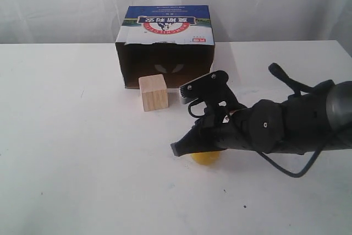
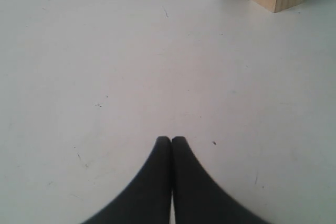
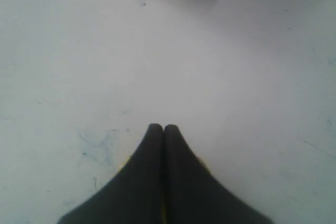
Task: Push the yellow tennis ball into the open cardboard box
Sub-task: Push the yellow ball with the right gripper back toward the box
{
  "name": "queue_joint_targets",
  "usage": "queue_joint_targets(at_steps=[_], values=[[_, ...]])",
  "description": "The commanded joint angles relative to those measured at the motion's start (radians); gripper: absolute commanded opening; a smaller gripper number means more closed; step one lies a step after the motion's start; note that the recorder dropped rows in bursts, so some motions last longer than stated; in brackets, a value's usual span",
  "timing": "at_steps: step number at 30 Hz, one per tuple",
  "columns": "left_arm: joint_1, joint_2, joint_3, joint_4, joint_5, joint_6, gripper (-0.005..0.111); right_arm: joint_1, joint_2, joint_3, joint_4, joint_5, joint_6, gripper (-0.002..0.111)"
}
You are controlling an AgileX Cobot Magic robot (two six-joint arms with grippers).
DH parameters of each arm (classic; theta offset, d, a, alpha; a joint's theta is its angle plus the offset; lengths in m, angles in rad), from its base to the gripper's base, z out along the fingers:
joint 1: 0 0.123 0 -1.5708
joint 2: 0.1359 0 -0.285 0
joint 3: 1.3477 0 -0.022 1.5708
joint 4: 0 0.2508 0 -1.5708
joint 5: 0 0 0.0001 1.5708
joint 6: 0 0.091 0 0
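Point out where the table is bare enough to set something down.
Bare: the table left of the wooden cube and open cardboard box, and the near strip in front of the yellow tennis ball. Crowded: between cube, box and right gripper.

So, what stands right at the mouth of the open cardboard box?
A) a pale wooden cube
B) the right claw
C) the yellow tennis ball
A: the pale wooden cube sits before the open cardboard box, while the yellow tennis ball lies farther out, partly under the right claw.
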Motion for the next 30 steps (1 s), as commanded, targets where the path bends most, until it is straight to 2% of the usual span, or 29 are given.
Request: queue_joint_targets(at_steps=[1, 13, 16, 19, 22, 30], values=[[-0.008, -0.004, 0.003, -0.007, -0.001, 0.000, 0.000, -0.022, 0.013, 0.004, 0.004, -0.034, 0.003, 0.000], [-0.008, -0.004, 0.003, -0.007, -0.001, 0.000, 0.000, -0.024, -0.002, -0.079, 0.005, -0.206, -0.109, 0.000], [-0.008, -0.004, 0.003, -0.007, -0.001, 0.000, 0.000, -0.024, -0.054, -0.080, 0.063, -0.114, -0.093, 0.000], [-0.008, -0.004, 0.003, -0.007, -0.001, 0.000, 0.000, -0.024, -0.094, -0.080, 0.090, 0.072, -0.093, 0.000], [-0.008, -0.004, 0.003, -0.007, -0.001, 0.000, 0.000, -0.024, -0.087, -0.080, 0.090, 0.129, -0.093, 0.000], [-0.008, -0.004, 0.003, -0.007, -0.001, 0.000, 0.000, -0.036, 0.037, -0.080, 0.090, -0.059, -0.093, 0.000]])
